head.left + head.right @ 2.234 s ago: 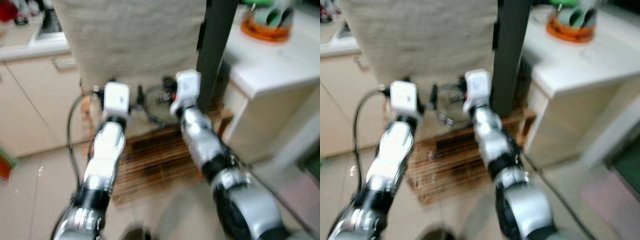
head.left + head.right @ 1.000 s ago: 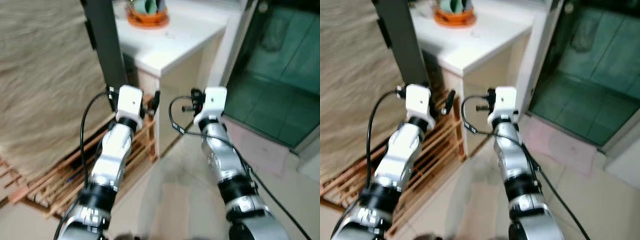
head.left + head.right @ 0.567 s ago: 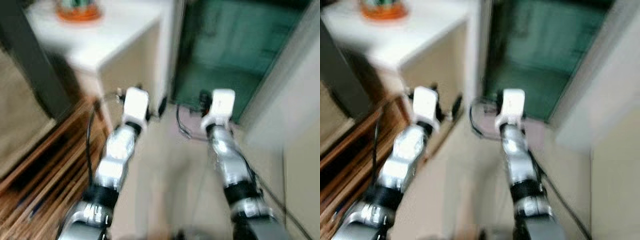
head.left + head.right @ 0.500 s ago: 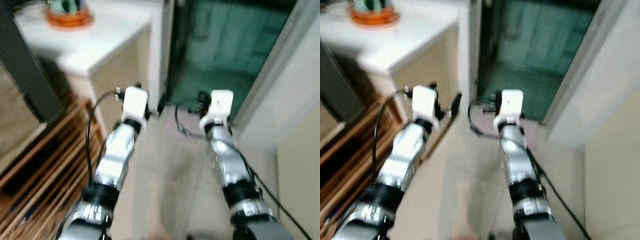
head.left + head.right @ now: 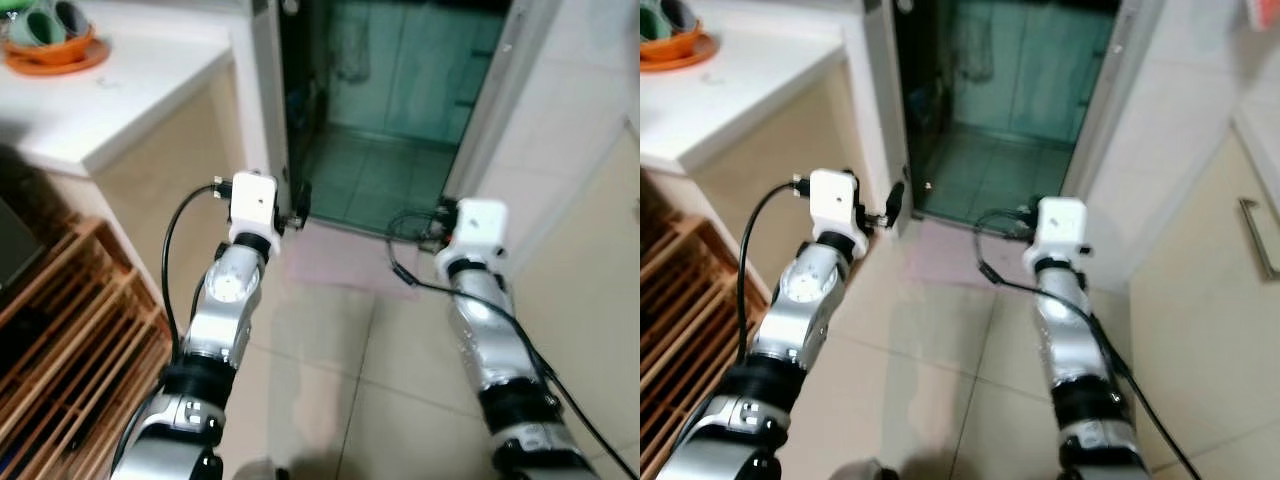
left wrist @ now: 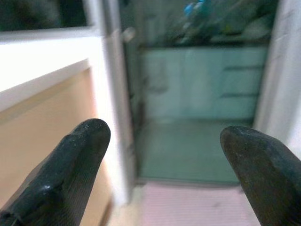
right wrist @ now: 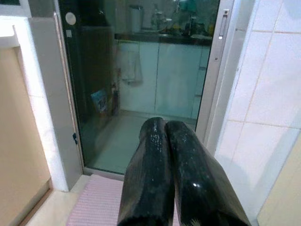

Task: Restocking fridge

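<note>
The robot stands on a tiled floor (image 5: 330,400) facing a glass door (image 5: 1020,70) with a pale pink mat (image 5: 340,260) in front of it. The left end effector (image 6: 164,155) has its two black fingers spread wide and holds nothing. The right end effector (image 7: 174,183) has its fingers pressed together and also holds nothing. No fridge and no food to put away can be seen from here, so the robot probably has to walk on and find them. The white table (image 5: 130,90) with the orange dish (image 5: 50,50) is just beside the left arm, so that arm could bump its corner on a turn. A foot could slip on the mat, or an arm could hit the door frame (image 5: 1095,120).
</note>
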You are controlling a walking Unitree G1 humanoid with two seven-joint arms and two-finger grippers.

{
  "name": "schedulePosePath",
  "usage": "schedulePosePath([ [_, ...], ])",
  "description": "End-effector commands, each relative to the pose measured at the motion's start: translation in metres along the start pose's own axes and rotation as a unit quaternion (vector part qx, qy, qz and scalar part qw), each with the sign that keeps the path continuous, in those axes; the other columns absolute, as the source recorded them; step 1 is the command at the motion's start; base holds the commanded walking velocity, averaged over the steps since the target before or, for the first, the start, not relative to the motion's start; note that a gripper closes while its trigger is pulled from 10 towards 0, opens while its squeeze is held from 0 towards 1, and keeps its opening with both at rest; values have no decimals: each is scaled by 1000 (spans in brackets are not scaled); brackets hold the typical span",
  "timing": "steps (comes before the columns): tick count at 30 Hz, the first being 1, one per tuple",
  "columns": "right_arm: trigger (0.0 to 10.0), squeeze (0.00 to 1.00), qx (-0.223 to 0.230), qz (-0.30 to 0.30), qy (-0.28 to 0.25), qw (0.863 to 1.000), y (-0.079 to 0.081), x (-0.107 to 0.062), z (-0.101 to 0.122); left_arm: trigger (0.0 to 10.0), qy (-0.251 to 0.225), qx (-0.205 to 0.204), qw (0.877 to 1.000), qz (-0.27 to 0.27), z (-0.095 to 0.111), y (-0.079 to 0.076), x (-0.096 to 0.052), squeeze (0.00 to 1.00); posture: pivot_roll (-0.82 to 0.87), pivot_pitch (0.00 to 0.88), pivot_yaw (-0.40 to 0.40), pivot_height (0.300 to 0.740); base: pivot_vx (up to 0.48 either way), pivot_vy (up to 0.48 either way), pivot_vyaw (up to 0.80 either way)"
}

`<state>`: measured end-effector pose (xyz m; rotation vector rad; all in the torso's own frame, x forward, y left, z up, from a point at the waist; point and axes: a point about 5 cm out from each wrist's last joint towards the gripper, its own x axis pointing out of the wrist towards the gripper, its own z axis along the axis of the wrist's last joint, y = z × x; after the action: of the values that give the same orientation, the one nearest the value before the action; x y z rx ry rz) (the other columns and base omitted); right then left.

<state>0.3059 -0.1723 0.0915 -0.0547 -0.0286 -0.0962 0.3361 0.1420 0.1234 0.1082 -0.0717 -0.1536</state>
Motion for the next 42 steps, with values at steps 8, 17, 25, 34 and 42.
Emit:
schedulePosePath([
  [8, 10000, 0, 55, -56, 37, 996, -29, -43, -27, 10000, 64, 15, 998, -12, -28, 0, -25, 0, -62, 0, 1, 740, 392, 277, 0],
  [17, 10000, 0, 41, -62, 50, 996, -29, -45, -30, 10000, 35, 32, 996, -82, -11, -25, -11, 0, -74, 0, 9, 740, 463, 0, -76],
  [25, 10000, 0, 18, -64, 41, 997, -28, -40, -25, 10000, 25, 27, 995, -98, -7, -35, -8, 0, -83, 0, 12, 740, 465, 0, -471],
  [34, 10000, 0, 22, -62, 44, 997, -24, -32, -21, 10000, 17, 23, 991, -129, -6, -51, -8, 0, -88, 0, 16, 740, 478, 0, 0],
  [42, 10000, 0, 28, -62, 29, 997, -21, -21, -11, 10000, 14, 29, 990, -134, -6, -50, -5, 0, -87, 0, 17, 740, 480, 0, 0],
])
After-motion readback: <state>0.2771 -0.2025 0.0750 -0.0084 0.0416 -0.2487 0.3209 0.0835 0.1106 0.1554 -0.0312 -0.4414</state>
